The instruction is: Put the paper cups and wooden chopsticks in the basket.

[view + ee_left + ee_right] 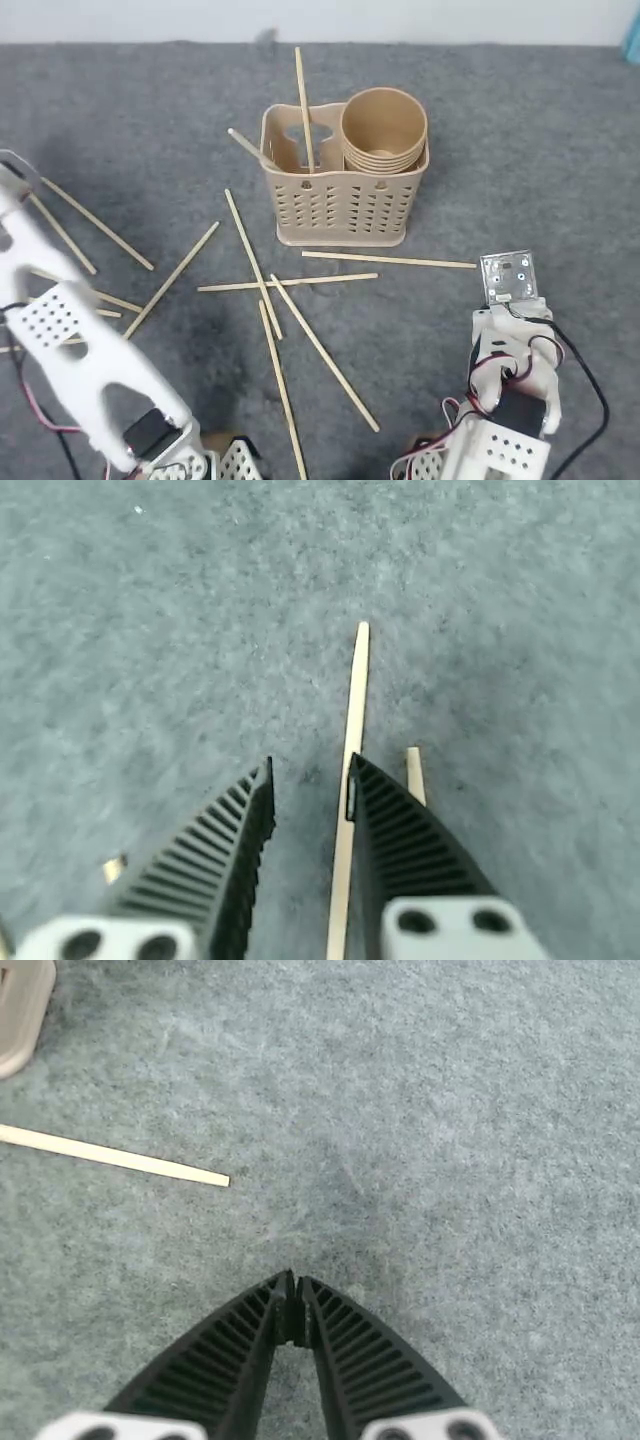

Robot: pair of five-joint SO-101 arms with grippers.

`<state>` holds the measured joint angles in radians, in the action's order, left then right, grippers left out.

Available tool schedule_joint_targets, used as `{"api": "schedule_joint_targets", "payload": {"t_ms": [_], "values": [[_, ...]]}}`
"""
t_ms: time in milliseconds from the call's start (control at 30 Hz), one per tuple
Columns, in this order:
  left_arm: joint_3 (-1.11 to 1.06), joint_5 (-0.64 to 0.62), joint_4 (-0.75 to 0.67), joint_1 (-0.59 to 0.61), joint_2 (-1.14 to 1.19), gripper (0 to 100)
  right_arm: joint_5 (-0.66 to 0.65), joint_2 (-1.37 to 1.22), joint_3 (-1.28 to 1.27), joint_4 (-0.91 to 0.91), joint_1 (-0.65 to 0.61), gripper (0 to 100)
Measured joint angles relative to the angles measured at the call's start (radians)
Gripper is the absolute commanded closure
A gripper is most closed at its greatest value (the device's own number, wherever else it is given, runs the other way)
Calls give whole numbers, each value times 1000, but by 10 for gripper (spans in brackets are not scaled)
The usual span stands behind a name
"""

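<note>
Left gripper is hanging spread above a wooden chopstick lying close beside one finger; centring it before closing seems wise.

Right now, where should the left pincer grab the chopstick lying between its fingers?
Probably on the thin shaft, coming straight down from above. The chopstick lies flat on the carpet, lengthwise inside the open left pincer, so the fingers can close across its narrow width. It sits close to one finger, so centring first may help.
</note>
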<state>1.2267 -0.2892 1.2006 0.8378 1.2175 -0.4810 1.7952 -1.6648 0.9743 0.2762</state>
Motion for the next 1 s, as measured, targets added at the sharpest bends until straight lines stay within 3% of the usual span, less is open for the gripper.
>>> {"api": "schedule_joint_targets", "payload": {"t_ms": [267,533,633,1000], "values": [[203,-2,0,-29,206,885,0,0,0,0,0,991],[261,-6,18,-35,270,915,0,0,0,0,0,991],[282,-5,84,-37,269,993,0,0,0,0,0,991],[265,0,480,-51,164,989,0,0,0,0,0,991]]}}
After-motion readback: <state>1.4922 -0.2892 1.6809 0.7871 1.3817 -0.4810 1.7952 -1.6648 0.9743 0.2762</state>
